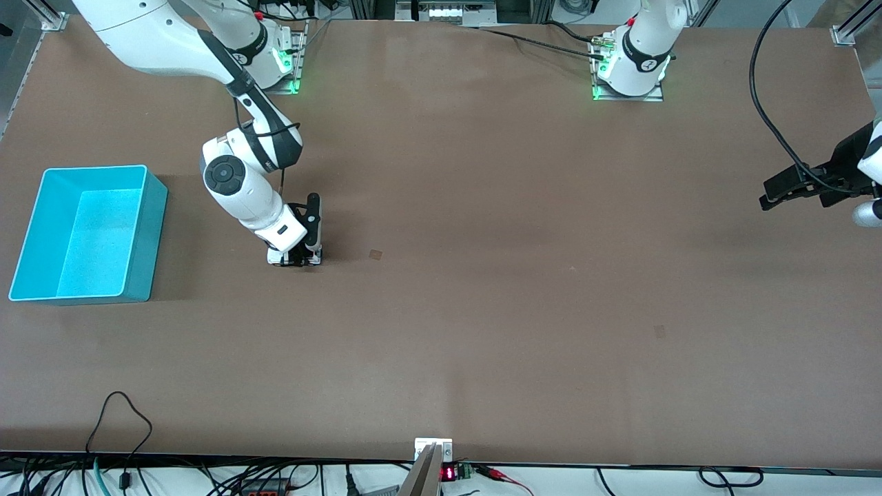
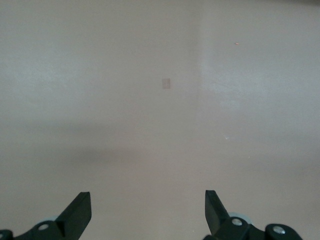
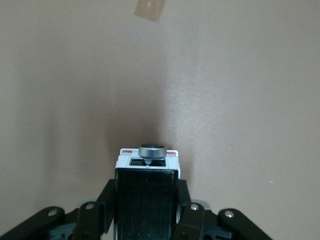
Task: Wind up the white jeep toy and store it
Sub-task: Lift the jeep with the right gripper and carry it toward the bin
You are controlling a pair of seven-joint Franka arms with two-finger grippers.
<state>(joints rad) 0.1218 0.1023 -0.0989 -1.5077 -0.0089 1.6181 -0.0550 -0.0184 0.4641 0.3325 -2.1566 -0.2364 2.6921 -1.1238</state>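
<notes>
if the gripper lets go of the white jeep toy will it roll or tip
Probably rolls: the white jeep toy is a wheeled car on flat table. Looks rigid and light; the right gripper pinches its sides. Tipping seems unlikely.

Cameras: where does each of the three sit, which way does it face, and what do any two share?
Front view: high across the table, facing both bases; shows both arms, the bin, the table.
Left wrist view: on the waiting left arm, looking down at bare table past the open left gripper.
Right wrist view: looking down on the right gripper, shut on the toy jeep.
Shared: jeep and right gripper appear in front view too.
</notes>
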